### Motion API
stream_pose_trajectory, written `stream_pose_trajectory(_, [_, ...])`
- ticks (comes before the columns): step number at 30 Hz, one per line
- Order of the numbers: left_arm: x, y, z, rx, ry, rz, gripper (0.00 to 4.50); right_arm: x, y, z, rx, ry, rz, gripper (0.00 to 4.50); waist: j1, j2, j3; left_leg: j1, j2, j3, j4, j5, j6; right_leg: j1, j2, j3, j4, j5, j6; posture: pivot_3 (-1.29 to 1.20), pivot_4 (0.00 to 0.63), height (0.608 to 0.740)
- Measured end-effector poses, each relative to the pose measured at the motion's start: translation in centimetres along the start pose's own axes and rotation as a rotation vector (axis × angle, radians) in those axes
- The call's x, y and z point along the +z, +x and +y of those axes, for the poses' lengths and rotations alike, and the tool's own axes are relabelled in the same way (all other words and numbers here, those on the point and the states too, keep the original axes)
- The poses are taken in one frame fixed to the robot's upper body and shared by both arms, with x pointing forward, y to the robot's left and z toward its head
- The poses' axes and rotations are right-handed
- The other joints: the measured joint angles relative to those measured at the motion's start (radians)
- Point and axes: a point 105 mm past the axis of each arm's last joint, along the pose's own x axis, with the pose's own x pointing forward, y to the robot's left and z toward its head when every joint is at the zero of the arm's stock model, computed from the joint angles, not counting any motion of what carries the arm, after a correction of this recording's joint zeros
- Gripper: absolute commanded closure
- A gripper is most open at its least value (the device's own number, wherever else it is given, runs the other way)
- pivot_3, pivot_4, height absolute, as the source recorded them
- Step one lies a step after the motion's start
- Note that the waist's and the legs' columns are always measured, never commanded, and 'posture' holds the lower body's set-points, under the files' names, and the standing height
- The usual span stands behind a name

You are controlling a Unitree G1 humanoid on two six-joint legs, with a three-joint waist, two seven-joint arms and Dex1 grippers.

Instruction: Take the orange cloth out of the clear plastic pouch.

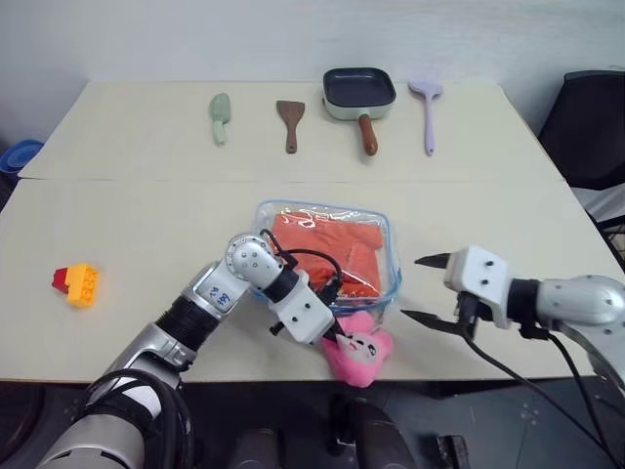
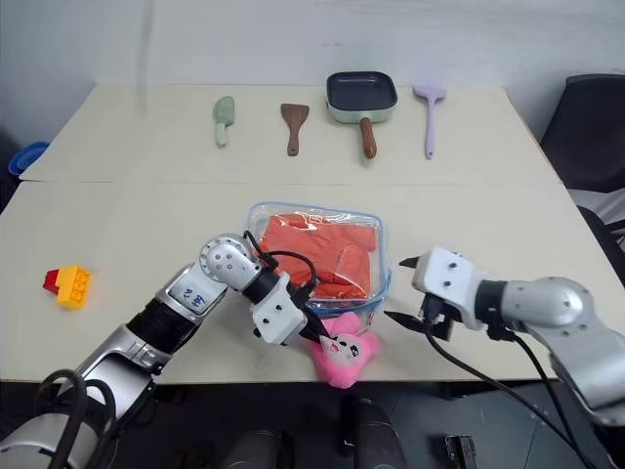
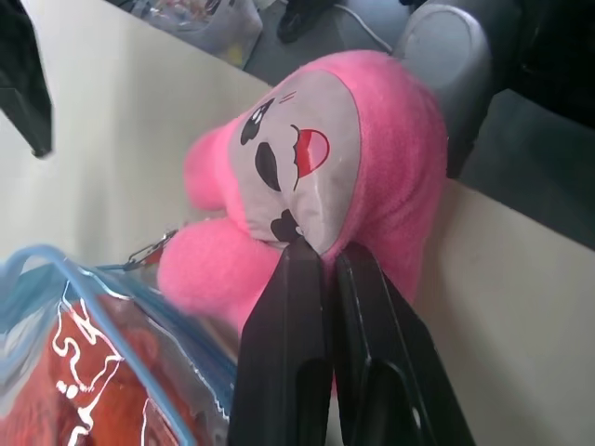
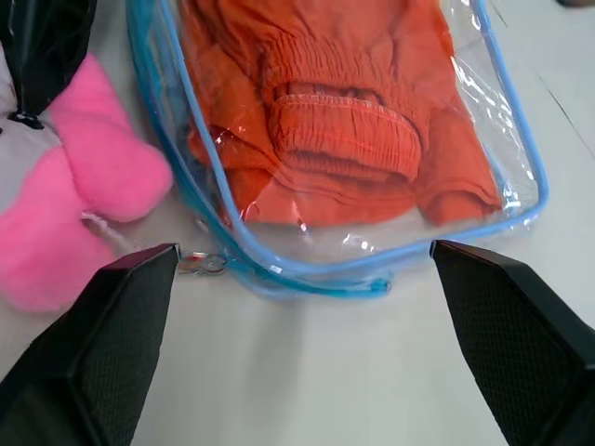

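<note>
My left gripper (image 1: 344, 340) was closed, fingertips pressed against the pink plush charm (image 1: 359, 357) at lower centre of the frame. My right gripper (image 1: 423, 289) stood wide apart just right of the clear plastic pouch (image 1: 328, 250), which lay mid-tabletop (image 1: 146, 225) with the orange cloth (image 1: 327, 246) inside.

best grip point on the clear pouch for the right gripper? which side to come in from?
Probably the blue-trimmed edge of the clear plastic pouch nearest the right gripper, coming in low from the robot's right. The pouch lies flat with the orange cloth bulging its middle, so the thin rim is what the open fingers can pinch. The left gripper is shut at the pink plush charm on the near edge.
</note>
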Motion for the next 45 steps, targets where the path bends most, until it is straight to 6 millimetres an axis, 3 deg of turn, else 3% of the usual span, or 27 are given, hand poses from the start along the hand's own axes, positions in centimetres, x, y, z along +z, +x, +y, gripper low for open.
stream_pose_trajectory(13, [0.0, -0.5, -0.2, 0.055, -0.058, 0.019, 4.50, -1.8, 1.5, -0.2, 0.069, -0.131, -0.002, 4.43, 0.001, 0.000, 0.000, 0.000, 0.001, 0.001, 0.000, 0.000, 0.000, 0.000, -0.001, -0.001, 0.001, 0.000, 0.000, 0.00, 0.150, 0.740])
stream_pose_trajectory(20, [-0.3, -1.0, -0.2, 0.084, -0.097, 0.031, 4.50, -2.2, 1.9, 0.0, 0.085, -0.188, 0.010, 4.47, 0.000, 0.000, 0.000, 0.000, 0.001, 0.001, 0.000, 0.001, -0.001, 0.000, -0.001, -0.001, 0.002, 0.000, 0.000, 0.00, 0.150, 0.740])
stream_pose_trajectory(26, [-0.7, -3.7, -0.9, 0.204, -0.280, 0.025, 4.50, -2.7, 1.6, -0.8, 0.100, -0.284, 0.039, 4.47, -0.002, 0.000, 0.000, 0.000, 0.001, 0.001, 0.000, 0.001, -0.001, -0.001, -0.001, -0.002, 0.006, 0.000, 0.000, 0.00, 0.150, 0.740])
stream_pose_trajectory(34, [-2.0, -9.2, -5.5, 0.388, -0.619, 0.099, 4.50, -3.7, -0.6, -1.8, 0.079, -0.365, 0.054, 4.47, -0.001, 0.001, 0.000, 0.001, 0.002, 0.000, 0.000, 0.001, -0.001, -0.001, -0.002, -0.001, 0.005, 0.000, -0.001, 0.00, 0.150, 0.740])
stream_pose_trajectory(40, [-3.1, -12.7, -9.7, 0.527, -0.824, 0.184, 4.50, -4.6, -2.1, -0.9, 0.104, -0.397, 0.055, 4.47, -0.001, 0.001, 0.000, 0.001, 0.002, 0.000, 0.000, 0.000, -0.001, -0.002, -0.002, -0.002, 0.002, -0.001, -0.001, 0.00, 0.150, 0.740])
stream_pose_trajectory(45, [-3.3, -16.8, -13.2, 0.628, -0.959, 0.262, 4.50, -4.9, -3.1, -0.6, 0.108, -0.392, 0.046, 4.47, -0.003, 0.001, 0.001, 0.001, 0.003, 0.001, 0.000, 0.000, -0.002, -0.002, -0.002, -0.002, 0.002, -0.001, -0.002, 0.00, 0.150, 0.740])
